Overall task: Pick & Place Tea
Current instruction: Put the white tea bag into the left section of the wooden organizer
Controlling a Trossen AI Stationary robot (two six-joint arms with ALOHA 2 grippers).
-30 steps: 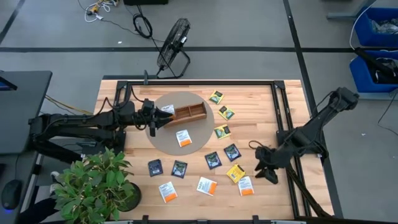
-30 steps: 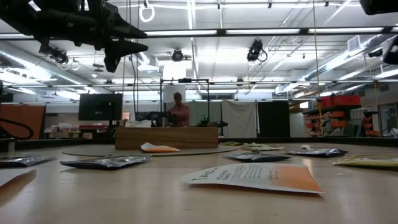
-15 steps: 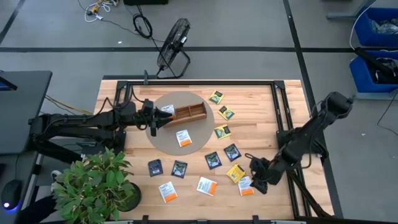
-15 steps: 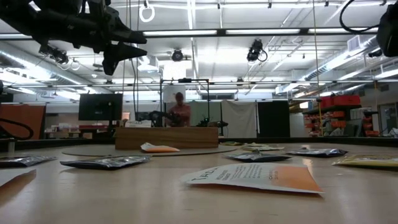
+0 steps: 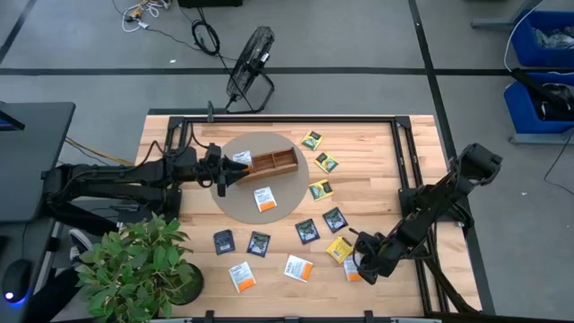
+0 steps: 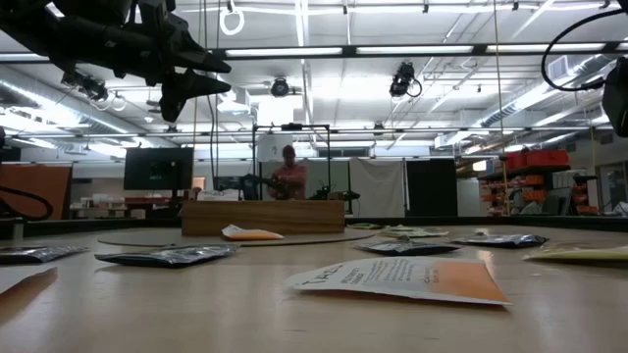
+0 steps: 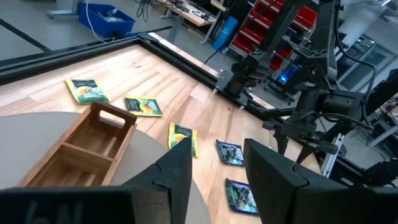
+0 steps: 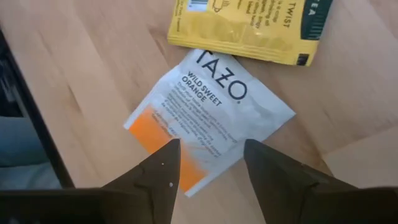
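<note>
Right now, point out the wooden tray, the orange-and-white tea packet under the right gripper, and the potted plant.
wooden tray (image 5: 273, 162), high view, middle compartment.
orange-and-white tea packet (image 8: 211, 118), right wrist view, printed white face.
potted plant (image 5: 134, 265), high view, leaves.

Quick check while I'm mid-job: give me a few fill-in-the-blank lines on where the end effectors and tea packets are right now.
1. The right end effector hovers open above a white and ____ tea packet.
2. Beside that packet lies a ____ packet.
3. The left end effector sits over the round mat, next to the ____ tray.
4. One orange-and-white packet rests on the ____.

Missing words: orange; yellow; wooden; mat
</note>
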